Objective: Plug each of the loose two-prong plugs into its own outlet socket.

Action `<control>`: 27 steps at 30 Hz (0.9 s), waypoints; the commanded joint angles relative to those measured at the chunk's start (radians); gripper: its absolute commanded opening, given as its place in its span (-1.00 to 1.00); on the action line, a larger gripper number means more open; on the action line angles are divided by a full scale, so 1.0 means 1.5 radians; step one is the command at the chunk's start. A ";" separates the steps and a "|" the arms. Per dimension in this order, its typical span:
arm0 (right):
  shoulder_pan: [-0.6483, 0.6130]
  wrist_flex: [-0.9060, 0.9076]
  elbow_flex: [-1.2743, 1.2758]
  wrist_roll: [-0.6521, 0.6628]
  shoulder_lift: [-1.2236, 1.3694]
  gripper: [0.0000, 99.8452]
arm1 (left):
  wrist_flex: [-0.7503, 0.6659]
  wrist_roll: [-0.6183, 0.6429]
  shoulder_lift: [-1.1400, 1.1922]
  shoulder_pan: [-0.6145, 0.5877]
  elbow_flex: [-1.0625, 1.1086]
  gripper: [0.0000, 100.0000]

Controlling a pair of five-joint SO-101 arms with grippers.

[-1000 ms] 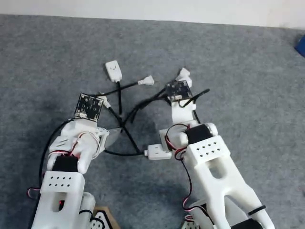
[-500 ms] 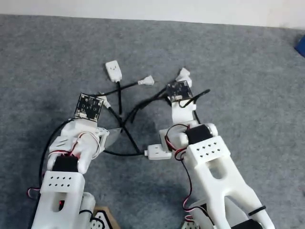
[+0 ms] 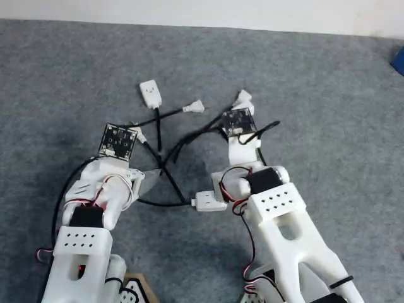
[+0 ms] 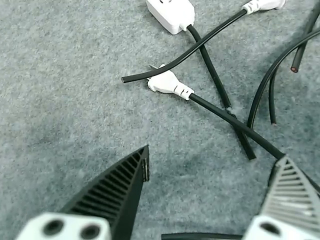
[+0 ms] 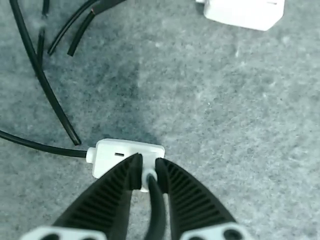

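In the right wrist view my right gripper (image 5: pixel 148 162) is shut on a white two-prong plug (image 5: pixel 149 178), whose black cord runs back between the fingers. The plug's front sits against a white outlet socket (image 5: pixel 120 154) on the grey carpet. Beyond it lies another white socket (image 5: pixel 245 12). My left gripper (image 4: pixel 215 155) is open above the carpet with nothing in it. A loose white plug (image 4: pixel 170 82) on a black cord lies ahead of it. Farther off are a socket (image 4: pixel 172 12) and a second loose plug (image 4: pixel 262 5). From above, these are the socket (image 3: pixel 150 93) and plug (image 3: pixel 194 108).
Black cords (image 3: pixel 167 148) cross in a tangle between the two arms. The white socket (image 3: pixel 208 202) lies close to the right gripper. A blue object (image 3: pixel 399 60) is at the far right edge. The carpet is open at the left and right.
The right arm has hardly moved. The left arm has not moved.
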 commanded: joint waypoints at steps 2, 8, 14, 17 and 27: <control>-0.051 -0.009 -0.002 -0.029 0.006 -0.99 | -0.024 0.003 0.003 -0.007 -0.003 -0.27; -0.071 -0.005 -0.032 -0.030 0.096 -0.99 | -0.024 0.003 0.003 -0.007 -0.002 -0.27; -0.081 0.038 -0.090 -0.026 0.188 -0.99 | -0.024 0.003 0.003 -0.008 -0.002 -0.27; -0.083 0.037 -0.090 -0.024 0.178 -0.99 | -0.024 0.003 0.003 -0.008 -0.002 -0.27; -0.082 -0.066 0.067 0.060 0.095 -0.99 | -0.024 0.003 0.003 -0.008 -0.002 -0.27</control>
